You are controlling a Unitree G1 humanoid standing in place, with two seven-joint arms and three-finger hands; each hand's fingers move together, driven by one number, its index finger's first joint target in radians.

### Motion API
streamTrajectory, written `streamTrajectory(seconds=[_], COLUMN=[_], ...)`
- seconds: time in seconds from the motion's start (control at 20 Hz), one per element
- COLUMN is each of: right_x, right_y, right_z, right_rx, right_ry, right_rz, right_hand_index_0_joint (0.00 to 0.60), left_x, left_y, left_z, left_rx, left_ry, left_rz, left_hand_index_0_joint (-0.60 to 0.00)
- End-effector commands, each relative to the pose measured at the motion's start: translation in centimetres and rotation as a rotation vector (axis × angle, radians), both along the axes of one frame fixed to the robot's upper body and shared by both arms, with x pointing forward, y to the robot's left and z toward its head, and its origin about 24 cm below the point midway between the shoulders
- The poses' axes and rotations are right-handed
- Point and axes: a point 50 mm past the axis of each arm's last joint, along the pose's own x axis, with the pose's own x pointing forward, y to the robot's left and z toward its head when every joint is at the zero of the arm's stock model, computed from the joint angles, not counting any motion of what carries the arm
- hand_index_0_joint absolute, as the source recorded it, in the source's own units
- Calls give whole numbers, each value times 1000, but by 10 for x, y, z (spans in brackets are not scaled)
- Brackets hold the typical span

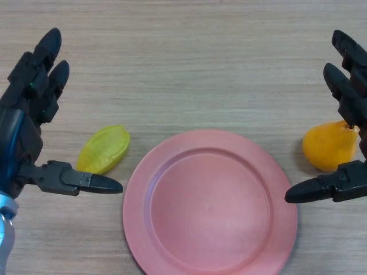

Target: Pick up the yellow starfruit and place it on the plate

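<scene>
Head view: yellow starfruit [104, 149] just left of empty pink plate [210, 203], unheld; left hand [31, 114] released, flanking it for grasp; right hand [347, 143] released, idle.

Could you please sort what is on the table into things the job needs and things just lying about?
Needed: starfruit, left of the plate; left hand, open beside the starfruit.
Lying about: orange fruit, right of the plate; right hand, open and idle by it.
</scene>
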Motion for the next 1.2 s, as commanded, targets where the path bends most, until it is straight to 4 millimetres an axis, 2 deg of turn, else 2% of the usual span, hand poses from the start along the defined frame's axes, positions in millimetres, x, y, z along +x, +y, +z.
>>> streamTrajectory(seconds=[0.05, 0.3, 0.6, 0.75, 1.05, 1.2], right_x=[-12, -15, -17, -17, -20, -22], right_y=[-5, -4, -3, -3, -7, -10], right_z=[34, 33, 36, 37, 37, 37], right_rx=[-47, -36, -30, -18, -13, -5], right_ry=[-241, -236, -236, -239, -228, -234], right_rz=[-33, -36, -37, -44, -42, -44], right_hand_index_0_joint=[0, 0, 0, 0, 0, 0], left_x=[-14, -16, 9, 30, 54, 61], left_y=[6, 6, 20, 22, 22, 21], left_z=[33, 34, 24, 9, -23, -32], left_rx=[54, 32, 30, 76, 110, 128], left_ry=[-217, -198, -210, -168, -9, 25], left_rz=[15, -8, 17, 52, 107, 143], left_hand_index_0_joint=[0, 0, 0, 0, 0, 0])
